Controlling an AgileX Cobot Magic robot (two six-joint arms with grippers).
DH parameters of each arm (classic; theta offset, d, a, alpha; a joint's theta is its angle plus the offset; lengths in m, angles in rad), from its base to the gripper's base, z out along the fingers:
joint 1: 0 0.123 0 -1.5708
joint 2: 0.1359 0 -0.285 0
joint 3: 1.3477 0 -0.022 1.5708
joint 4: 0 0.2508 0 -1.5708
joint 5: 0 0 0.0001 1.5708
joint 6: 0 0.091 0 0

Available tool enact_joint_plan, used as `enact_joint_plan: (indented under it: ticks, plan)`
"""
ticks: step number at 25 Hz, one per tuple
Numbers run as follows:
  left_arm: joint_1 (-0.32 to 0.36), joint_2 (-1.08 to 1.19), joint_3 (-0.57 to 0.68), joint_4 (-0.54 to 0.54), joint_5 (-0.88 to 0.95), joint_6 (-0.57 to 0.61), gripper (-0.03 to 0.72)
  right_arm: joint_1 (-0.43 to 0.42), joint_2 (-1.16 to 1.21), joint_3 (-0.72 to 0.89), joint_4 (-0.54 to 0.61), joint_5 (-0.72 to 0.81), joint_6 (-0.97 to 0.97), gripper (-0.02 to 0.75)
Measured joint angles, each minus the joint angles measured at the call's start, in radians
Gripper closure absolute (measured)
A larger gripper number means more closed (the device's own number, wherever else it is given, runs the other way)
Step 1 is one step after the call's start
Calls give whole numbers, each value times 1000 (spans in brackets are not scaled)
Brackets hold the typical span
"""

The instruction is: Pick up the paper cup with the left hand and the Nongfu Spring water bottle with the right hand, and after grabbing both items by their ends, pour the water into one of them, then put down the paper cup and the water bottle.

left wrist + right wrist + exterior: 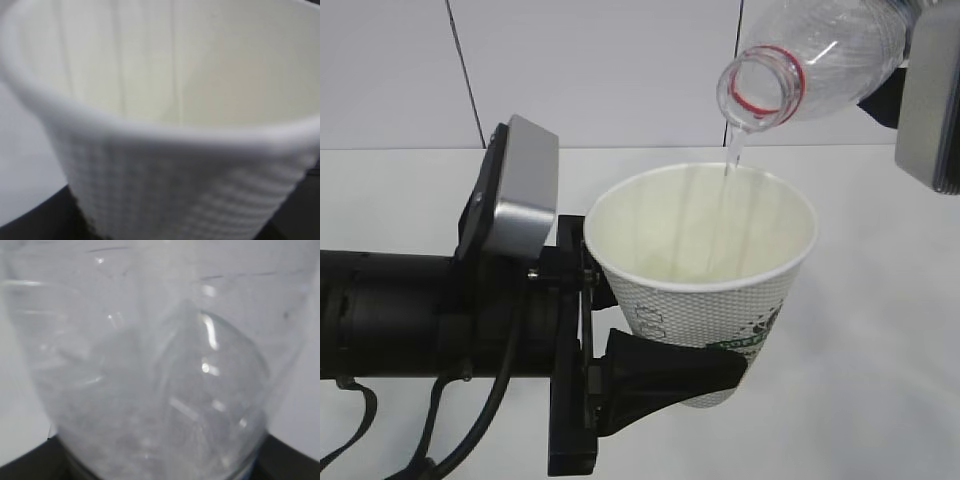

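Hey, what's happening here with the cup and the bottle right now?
A two-armed robot is pouring water. The left gripper holds the paper cup near its base, up off the white table and leaning slightly. The Nongfu Spring water bottle is tipped above it on the right arm, capless mouth down over the cup's far rim, though the right gripper's own fingers are not clearly visible. A thin stream of water is falling into the cup, so the pour is under way and neither item has been set down.

White table surface (880, 350) fills the lower scene, matte, unmarked; pale panelled wall (600, 70) behind it; thin dark seam (465, 75) runs slanted down the wall.
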Motion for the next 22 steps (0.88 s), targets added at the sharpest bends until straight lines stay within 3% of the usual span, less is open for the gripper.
enact_joint_plan:
  ticks: [22]
  plan:
    - [0,0,0,0,0,0,200,0,0,0,0,0,0,300]
